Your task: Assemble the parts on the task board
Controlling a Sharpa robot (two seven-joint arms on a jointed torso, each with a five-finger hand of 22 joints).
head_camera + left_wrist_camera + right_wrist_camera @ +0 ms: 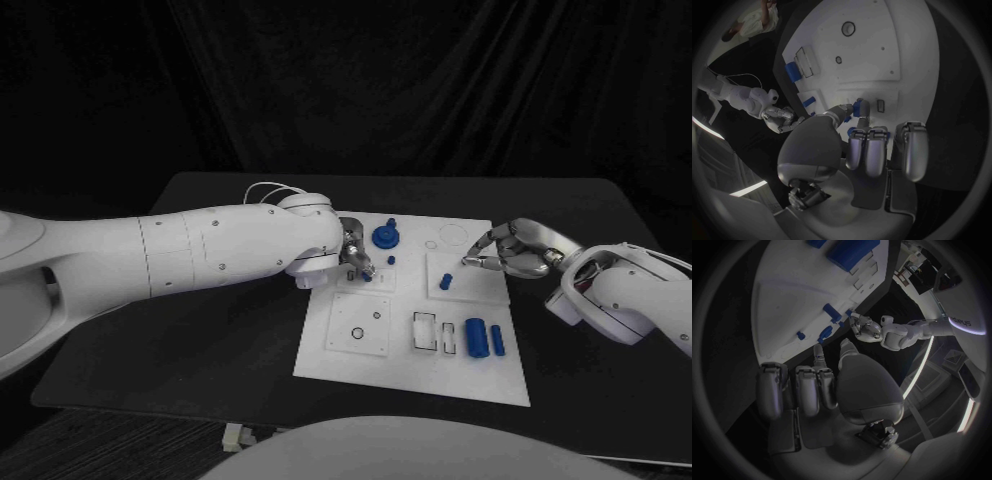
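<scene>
The left hand (351,258) is seen just left of centre in the head view, set over the upper left part of the white board (361,355); its fingers are curled downward over a small square recess there, and in the left wrist view a small blue piece (858,107) is seen right at the fingertips (862,116); whether that piece is pinched or merely touched cannot be told. The right hand (508,250) is seen at the right of centre in the head view, held at the board's upper right edge; its fingers are bent inward and close together, nothing is seen between them, and it is judged closed on nothing, though the fingertips are small in the picture.

Just right of the left hand, near the board's top edge, a round blue knob-like part (384,237) stands upright; a small blue peg (446,282) is set in the square plate below the right hand, apart from it. Lower on the board, right of centre, a thick blue cylinder (475,336) and a thinner blue bar (498,339) lie side by side, both lengthwise up the frame, with an outlined rectangular slot (424,330) just left of them. At the board's lower left a square plate with a ring mark (358,331) is seen. The board rests on the black table (202,340).
</scene>
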